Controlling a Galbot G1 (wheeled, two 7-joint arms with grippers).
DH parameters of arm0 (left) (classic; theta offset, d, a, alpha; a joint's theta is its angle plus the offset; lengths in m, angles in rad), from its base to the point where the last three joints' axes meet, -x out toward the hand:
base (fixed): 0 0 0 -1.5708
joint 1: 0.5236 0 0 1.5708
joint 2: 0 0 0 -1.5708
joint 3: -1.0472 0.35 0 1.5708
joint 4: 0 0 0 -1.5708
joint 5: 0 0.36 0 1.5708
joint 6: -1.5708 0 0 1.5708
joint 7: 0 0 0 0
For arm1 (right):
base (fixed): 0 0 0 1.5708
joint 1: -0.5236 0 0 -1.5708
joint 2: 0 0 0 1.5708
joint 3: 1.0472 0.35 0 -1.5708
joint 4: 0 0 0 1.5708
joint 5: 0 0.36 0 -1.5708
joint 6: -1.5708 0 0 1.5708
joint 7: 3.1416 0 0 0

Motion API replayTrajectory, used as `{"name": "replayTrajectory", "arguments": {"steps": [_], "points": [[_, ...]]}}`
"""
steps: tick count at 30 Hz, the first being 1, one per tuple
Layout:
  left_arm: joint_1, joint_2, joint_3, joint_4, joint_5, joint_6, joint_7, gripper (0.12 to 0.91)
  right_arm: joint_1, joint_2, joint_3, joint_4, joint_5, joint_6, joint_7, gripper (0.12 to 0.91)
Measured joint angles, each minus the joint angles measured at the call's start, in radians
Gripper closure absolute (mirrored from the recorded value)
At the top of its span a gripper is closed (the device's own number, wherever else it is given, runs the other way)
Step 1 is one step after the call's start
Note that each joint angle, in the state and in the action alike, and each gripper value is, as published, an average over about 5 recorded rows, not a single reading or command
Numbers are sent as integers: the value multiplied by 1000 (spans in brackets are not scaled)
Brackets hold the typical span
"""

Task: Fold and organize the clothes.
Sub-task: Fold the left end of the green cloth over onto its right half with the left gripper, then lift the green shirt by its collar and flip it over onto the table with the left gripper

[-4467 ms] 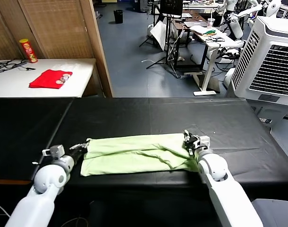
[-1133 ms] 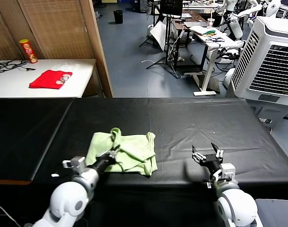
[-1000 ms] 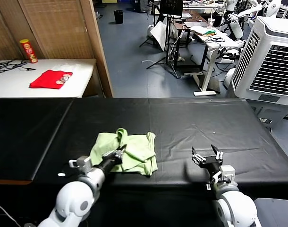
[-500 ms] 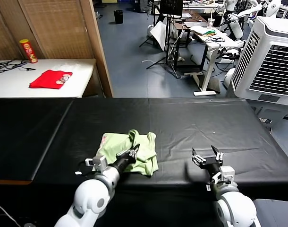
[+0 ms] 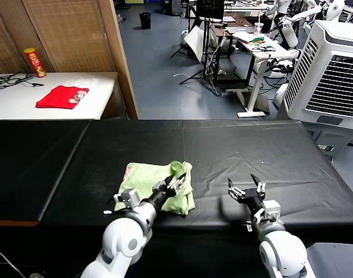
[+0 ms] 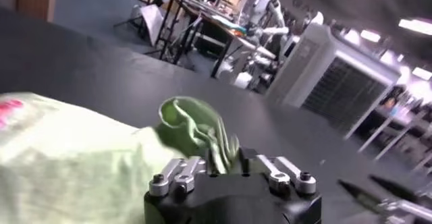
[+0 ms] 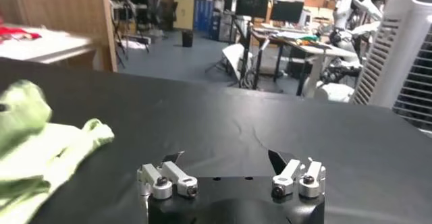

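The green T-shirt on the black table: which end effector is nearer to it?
Left. The left end effector is on the green T-shirt, opening at a fold; the right end effector hovers open, apart on its right.

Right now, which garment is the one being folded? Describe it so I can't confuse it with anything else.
On the long black table, near its front edge between the two arms, lies a bunched pale green T-shirt, with the left gripper at its right edge. Unlike the red folded garment on the white side table, it is light green with a small red-and-white print.
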Motion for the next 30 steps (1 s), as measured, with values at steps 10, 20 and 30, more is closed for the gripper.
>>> {"name": "replayTrajectory", "arguments": {"steps": [10,20,30], "points": [[26,117,-126,-22,163,-75,70,232,112,0,-169,-57,33,7,-55,227],[130,158,-277,-1,268,-108,95,232,250,43,-345,-212,-147,6,-48,227],[144,103,-306,47,234,-132,107,232,264,71,-369,-280,-242,53,7,227]]}}
